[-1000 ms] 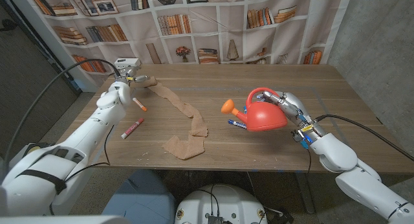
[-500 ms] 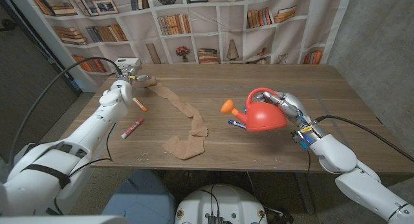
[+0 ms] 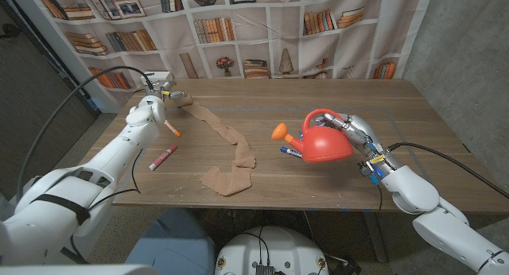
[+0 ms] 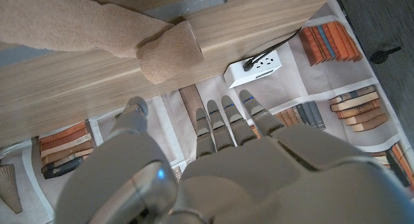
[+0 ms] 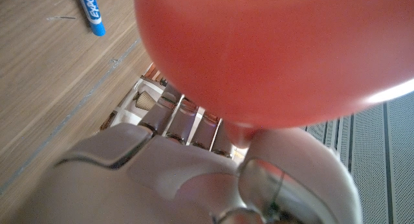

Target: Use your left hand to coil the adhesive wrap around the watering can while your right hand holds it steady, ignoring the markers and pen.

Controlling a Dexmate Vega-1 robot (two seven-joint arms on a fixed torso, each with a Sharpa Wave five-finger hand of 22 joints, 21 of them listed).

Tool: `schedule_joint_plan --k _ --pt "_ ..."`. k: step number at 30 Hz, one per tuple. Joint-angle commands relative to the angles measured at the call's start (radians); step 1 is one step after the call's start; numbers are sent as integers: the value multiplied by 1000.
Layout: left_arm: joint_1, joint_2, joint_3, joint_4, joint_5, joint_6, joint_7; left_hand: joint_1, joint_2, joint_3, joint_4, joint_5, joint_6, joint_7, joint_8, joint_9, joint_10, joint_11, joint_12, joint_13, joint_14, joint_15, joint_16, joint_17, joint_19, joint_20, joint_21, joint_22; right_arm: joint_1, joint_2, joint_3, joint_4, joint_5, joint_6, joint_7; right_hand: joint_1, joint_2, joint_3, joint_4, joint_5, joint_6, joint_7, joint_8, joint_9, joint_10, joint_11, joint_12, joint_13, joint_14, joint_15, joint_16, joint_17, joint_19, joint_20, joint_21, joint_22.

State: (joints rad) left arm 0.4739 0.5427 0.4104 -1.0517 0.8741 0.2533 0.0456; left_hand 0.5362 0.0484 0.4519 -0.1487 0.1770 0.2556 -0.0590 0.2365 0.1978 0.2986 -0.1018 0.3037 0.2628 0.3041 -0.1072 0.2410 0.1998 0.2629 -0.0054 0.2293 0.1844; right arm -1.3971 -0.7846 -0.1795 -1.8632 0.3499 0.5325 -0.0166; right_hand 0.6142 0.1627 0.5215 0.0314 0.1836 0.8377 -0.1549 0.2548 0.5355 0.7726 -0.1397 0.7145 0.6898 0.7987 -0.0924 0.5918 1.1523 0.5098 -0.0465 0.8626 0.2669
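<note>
Your left hand sits at the far left end of the adhesive wrap, fingers straight and apart in the left wrist view, holding nothing; the wrap's end lies just past the fingertips. Your right hand grips the red watering can from its back side, can upright at table right, spout pointing toward the wrap. The wrap trails loose across the table, well apart from the can, 0 turns made. So holding is done; grabbing the end, carrying it over and coiling are all left. 2 red markers and the blue pen stay ignored.
</note>
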Motion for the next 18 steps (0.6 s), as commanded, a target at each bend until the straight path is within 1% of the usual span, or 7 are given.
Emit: schedule_joint_plan --k 1,3,5,9,15,18 --pt "-46 -5 44 44 62 -5 -30 18 2 2 -9 -3 4 -4 -1 5 7 -3 1 2 10 -3 4 2 10 -1 4 5 3 -4 -1 0 8 -15 9 2 11 1 -1 5 11 -1 0 4 8 3 1 2 7 -129 1 4 -5 -60 6 0" --pt "-54 -3 51 54 70 -18 -30 24 2 2 -12 -2 6 -7 -1 5 7 -6 1 3 11 -5 3 2 11 -2 4 5 7 -3 -3 1 9 -19 11 1 12 1 -1 5 11 -4 -1 5 7 4 1 3 7 -129 0 4 -5 -60 7 -1" --pt "-62 -4 57 64 79 -24 -30 30 4 3 -14 -2 5 -6 -2 5 7 -6 0 4 11 -4 3 2 10 0 4 5 11 -2 -4 2 9 -23 12 1 12 1 -1 5 10 -3 -1 5 8 3 2 5 6 -129 -1 3 -5 -60 8 -2" --pt "-77 -12 65 90 91 -32 -25 37 5 2 -15 -2 5 -10 -3 5 7 -14 -1 5 8 -6 2 2 9 -2 2 5 17 0 -7 4 2 -28 12 1 12 1 -1 5 11 -2 -1 5 5 2 1 6 6 -130 -1 4 -6 -60 10 -3" --pt "-103 -22 91 128 128 -29 -23 44 15 3 -13 -2 3 -11 -5 5 4 -12 -3 6 4 -4 1 4 10 0 2 5 32 9 -14 17 2 -28 14 0 12 2 -1 5 14 0 -2 4 8 5 0 3 6 -130 -3 4 -8 -60 13 -6" --pt "-119 -25 100 157 135 -49 -12 46 17 1 -11 -3 7 -14 -4 5 5 -15 -3 7 3 -7 1 5 12 -2 3 5 37 11 -17 21 4 -32 17 1 12 3 -2 5 14 -1 -3 3 9 6 0 2 6 -131 -3 5 -9 -60 14 -7"
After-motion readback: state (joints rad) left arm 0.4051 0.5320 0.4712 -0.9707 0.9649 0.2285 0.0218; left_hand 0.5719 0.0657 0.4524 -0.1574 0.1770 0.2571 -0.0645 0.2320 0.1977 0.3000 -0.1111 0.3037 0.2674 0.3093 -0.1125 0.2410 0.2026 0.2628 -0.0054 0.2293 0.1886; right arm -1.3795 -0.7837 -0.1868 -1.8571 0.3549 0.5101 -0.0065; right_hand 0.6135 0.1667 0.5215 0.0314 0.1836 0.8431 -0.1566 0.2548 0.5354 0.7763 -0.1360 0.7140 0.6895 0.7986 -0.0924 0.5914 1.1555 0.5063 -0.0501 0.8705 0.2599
